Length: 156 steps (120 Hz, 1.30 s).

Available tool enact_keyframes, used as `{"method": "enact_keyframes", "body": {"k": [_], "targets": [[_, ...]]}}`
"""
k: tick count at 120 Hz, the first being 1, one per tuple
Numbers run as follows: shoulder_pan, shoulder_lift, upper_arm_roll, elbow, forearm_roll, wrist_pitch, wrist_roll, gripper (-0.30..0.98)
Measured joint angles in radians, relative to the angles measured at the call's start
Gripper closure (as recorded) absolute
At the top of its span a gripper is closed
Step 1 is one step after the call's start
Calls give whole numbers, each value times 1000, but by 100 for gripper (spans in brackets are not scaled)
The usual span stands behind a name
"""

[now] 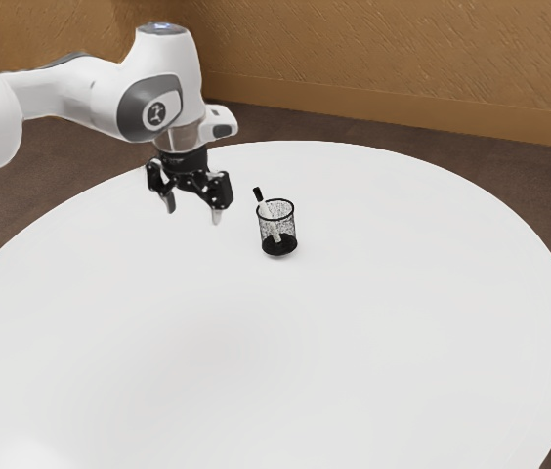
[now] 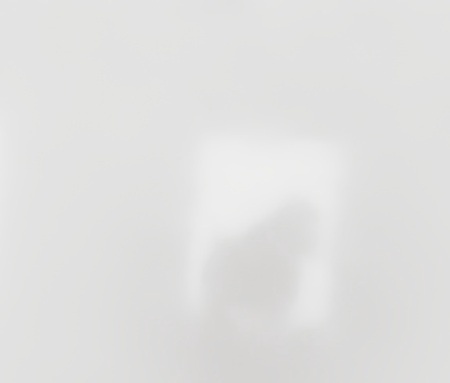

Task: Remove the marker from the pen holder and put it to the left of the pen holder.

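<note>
**Mesh pen holder (image 1: 291,231) with marker (image 1: 269,213) inside**

Exterior view, upper centre: the pen holder stands upright on the round white table (image 1: 285,371). Its one visible content, the marker, leans toward the exterior view's left, black end above the rim, pale shaft seen through the mesh. Upper left: the gripper (image 1: 193,211), fingers apart and empty, above the table. Wrist view: pale tabletop, with brighter patches and a soft shadow.
</note>
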<state>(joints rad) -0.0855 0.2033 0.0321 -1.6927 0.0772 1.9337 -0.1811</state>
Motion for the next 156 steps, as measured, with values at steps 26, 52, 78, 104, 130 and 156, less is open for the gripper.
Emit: {"method": "enact_keyframes", "body": {"k": [26,52,78,104,130,156], "targets": [[2,64,15,17,-125,191,-87,0],[41,301,13,216,-230,301,-105,0],[75,424,9,360,-317,269,-76,0],[126,564,14,622,-386,22,-20,0],[132,748,17,937,-383,-173,45,0],[95,794,23,952,-234,-17,94,0]]}}
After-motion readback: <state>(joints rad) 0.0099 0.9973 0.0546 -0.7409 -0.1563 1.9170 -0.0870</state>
